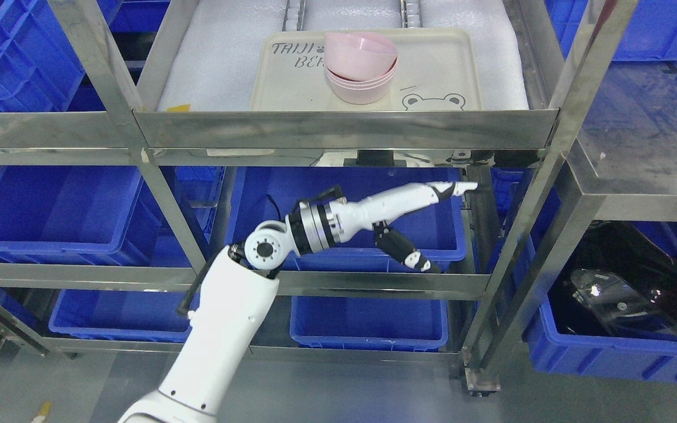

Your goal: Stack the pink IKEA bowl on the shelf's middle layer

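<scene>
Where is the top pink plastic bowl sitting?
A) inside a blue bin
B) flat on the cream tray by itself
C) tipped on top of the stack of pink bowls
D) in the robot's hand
C: the top pink plastic bowl leans tilted on the stack of pink bowls standing on the cream tray.

steel shelving (344, 126), blue bins (50, 211), grey floor (374, 393)

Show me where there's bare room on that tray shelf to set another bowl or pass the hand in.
Free: the tray left of the pink bowl stack, and the white liner between the tray and the left post. Tighter: the tray's right strip, beside the stack. The left hand hangs open below the shelf.
</scene>
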Motion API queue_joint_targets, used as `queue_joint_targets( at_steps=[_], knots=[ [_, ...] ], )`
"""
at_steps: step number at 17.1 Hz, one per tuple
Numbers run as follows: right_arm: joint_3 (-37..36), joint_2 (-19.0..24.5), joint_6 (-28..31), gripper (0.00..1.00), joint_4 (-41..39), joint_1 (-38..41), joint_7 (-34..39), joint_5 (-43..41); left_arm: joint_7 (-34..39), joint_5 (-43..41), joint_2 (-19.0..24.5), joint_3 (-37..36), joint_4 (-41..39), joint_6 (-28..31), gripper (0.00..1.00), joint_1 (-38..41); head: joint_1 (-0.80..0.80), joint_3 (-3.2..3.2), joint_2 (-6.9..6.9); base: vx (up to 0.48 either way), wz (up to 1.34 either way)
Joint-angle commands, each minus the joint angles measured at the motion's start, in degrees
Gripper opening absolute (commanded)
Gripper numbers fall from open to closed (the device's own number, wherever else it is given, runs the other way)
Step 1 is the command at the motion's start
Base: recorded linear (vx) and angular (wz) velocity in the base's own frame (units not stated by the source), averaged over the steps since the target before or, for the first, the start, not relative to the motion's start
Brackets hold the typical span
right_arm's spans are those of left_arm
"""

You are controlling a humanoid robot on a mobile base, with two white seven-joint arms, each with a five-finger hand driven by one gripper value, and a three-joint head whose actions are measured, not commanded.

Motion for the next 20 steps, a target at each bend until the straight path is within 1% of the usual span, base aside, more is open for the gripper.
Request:
queue_joint_targets(
  at_steps=[1, 3, 6, 7, 8, 9, 12, 15, 20],
  knots=[
    [0.0, -1.0, 0.0, 1.0, -1.0, 1.3, 0.0, 0.0, 11.7, -0.6, 0.7, 3.7, -0.9, -1.1, 1.0, 20.1, 0.0, 0.0, 0.0, 0.0, 0.0],
    [0.0, -1.0, 0.0, 1.0, -1.0, 1.3, 0.0, 0.0, 22.0, -0.1, 0.7, 7.6, 1.4, -1.4, 1.0, 21.2, 0.0, 0.0, 0.0, 0.0, 0.0],
    [0.0, -1.0, 0.0, 1.0, -1.0, 1.3, 0.0, 0.0, 36.7, 0.6, 0.7, 11.3, 1.8, -0.7, 1.0, 21.6, 0.0, 0.0, 0.0, 0.0, 0.0],
    [0.0, -1.0, 0.0, 1.0, -1.0, 1.3, 0.0, 0.0, 40.7, 0.8, 0.7, 11.5, 2.0, -0.7, 1.0, 22.3, 0.0, 0.0, 0.0, 0.0, 0.0],
    [0.0, -1.0, 0.0, 1.0, -1.0, 1.3, 0.0, 0.0, 43.0, 1.1, 0.7, 11.5, 2.0, -0.7, 1.0, 23.6, 0.0, 0.0, 0.0, 0.0, 0.0],
    [0.0, -1.0, 0.0, 1.0, -1.0, 1.3, 0.0, 0.0, 44.1, 2.4, 0.7, 11.5, 1.9, -0.7, 1.0, 24.8, 0.0, 0.0, 0.0, 0.0, 0.0],
    [0.0, -1.0, 0.0, 1.0, -1.0, 1.3, 0.0, 0.0, 44.1, 7.8, 0.7, 12.3, 0.8, -0.7, 1.0, 27.5, 0.0, 0.0, 0.0, 0.0, 0.0],
    [0.0, -1.0, 0.0, 1.0, -1.0, 1.3, 0.0, 0.0, 44.5, 7.9, 0.7, 14.6, -1.4, -0.7, 1.0, 28.1, 0.0, 0.0, 0.0, 0.0, 0.0],
    [0.0, -1.0, 0.0, 1.0, -1.0, 1.3, 0.0, 0.0, 44.2, 7.9, 0.7, 16.7, -2.2, -1.4, 1.0, 28.9, 0.0, 0.0, 0.0, 0.0, 0.0]
  ],
)
